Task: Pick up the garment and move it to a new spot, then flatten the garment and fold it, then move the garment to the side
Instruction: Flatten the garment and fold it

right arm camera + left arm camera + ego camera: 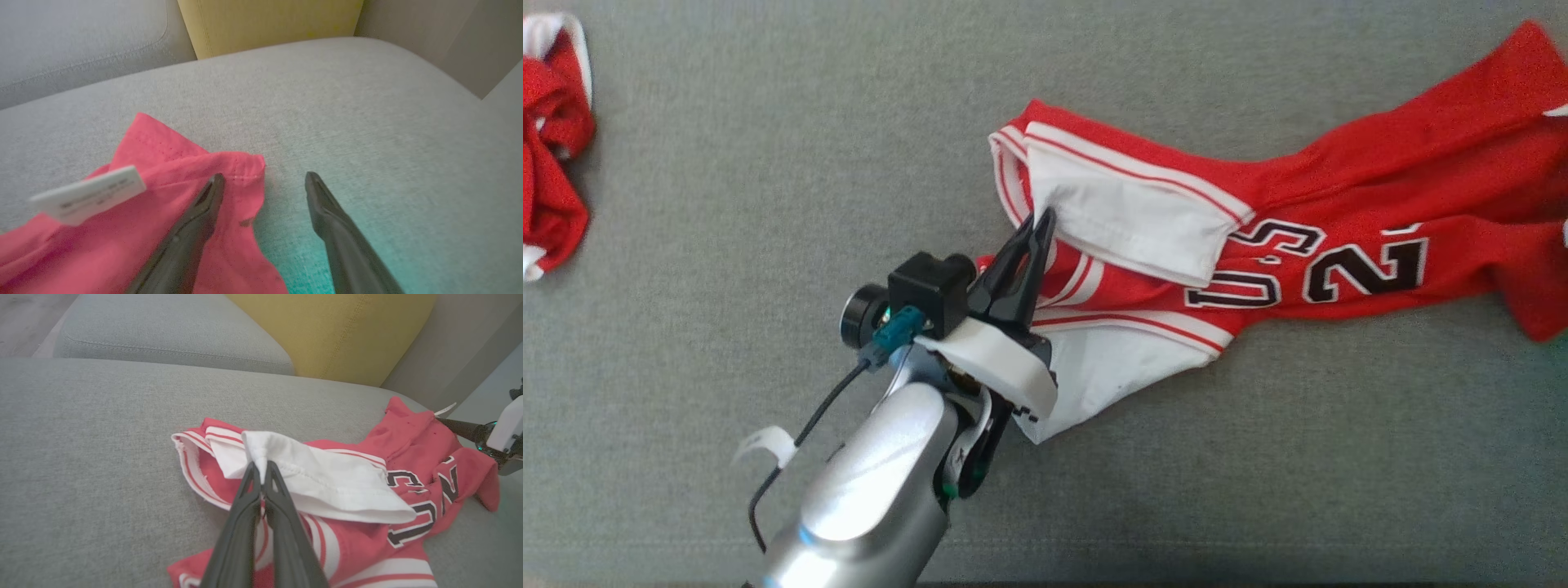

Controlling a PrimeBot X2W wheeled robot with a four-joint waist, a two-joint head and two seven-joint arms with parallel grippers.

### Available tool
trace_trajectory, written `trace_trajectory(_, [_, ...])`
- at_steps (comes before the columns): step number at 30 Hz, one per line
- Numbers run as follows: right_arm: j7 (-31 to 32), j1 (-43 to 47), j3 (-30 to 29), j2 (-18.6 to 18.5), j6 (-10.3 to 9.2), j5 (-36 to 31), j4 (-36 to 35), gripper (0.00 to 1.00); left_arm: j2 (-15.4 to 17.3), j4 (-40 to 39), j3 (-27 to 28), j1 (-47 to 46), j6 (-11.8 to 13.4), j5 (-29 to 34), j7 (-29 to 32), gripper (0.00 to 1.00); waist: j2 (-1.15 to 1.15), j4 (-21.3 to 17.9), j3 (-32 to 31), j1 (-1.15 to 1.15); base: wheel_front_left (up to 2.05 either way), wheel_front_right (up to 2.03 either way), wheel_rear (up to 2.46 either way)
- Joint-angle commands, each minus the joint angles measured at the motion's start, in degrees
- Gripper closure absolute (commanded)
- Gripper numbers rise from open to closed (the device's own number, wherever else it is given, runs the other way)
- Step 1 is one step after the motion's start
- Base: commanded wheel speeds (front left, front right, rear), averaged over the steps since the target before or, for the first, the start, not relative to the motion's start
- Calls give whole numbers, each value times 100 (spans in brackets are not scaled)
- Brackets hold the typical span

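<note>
The garment [1339, 212] is a red jersey with white panels and black numbers, lying crumpled on the grey sofa seat [768, 163]. My left gripper [1039, 224] is shut on the garment's white folded-over edge [286, 457], which bunches up at the fingertips [261, 469]. My right gripper [264, 179] stands open at the garment's far red corner [163, 163]. Its left finger [204, 204] lies over the red cloth and its right finger [322, 204] over bare seat. A white label [92, 198] sticks out of the red cloth.
A second red and white cloth [551, 139] lies bunched at the seat's far left. A yellow cushion [335, 330] and a grey back cushion [163, 330] stand behind the seat. The right arm's pale wrist [504, 428] shows beyond the garment.
</note>
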Motion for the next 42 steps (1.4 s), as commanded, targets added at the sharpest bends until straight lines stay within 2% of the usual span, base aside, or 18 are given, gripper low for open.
trace_trajectory(1, [-47,-144,81,-133,-5,-39,-28,0,39,-222,129,-193,-16,60,-35,100,0,139,202,0,0,0,0])
trace_trajectory(4, [28,-385,262,-172,-5,-13,330,0,34,-269,83,-280,-16,94,-50,100,0,209,346,0,0,0,0])
trace_trajectory(5, [61,-438,354,-172,-5,29,417,3,32,-278,79,-301,-10,99,-58,100,0,216,380,0,0,0,0])
trace_trajectory(6, [63,-474,433,-176,-5,68,485,63,31,-282,83,-314,-3,97,-68,100,0,215,400,0,0,0,0])
trace_trajectory(7, [77,-493,516,-176,-5,112,552,100,30,-281,91,-321,5,94,-79,100,0,211,410,0,0,0,0])
trace_trajectory(16, [-104,-339,1109,-182,-5,670,615,100,98,-283,297,-251,93,36,-195,100,0,51,163,0,0,0,0])
trace_trajectory(23, [-645,54,1584,-173,-5,1292,-241,100,262,-503,584,-59,210,29,-256,100,0,-156,-228,0,0,0,0])
trace_trajectory(31, [-871,849,1931,-256,-5,1846,-2079,100,579,-1174,1038,201,376,108,-276,100,0,-384,-745,0,0,0,0])
trace_trajectory(40, [-195,1525,1670,-144,-5,2146,-4955,100,1077,-2247,1614,-166,439,315,-263,100,0,-471,-1261,0,0,0,0])
trace_trajectory(41, [-195,1525,1670,-144,-5,2146,-4955,100,1077,-2247,1614,-166,439,315,-263,100,0,-471,-1261,0,0,0,0])
trace_trajectory(42, [-119,1563,1609,-136,-5,2145,-5239,100,1119,-2349,1674,-269,434,310,-246,100,0,-465,-1317,0,0,0,0])
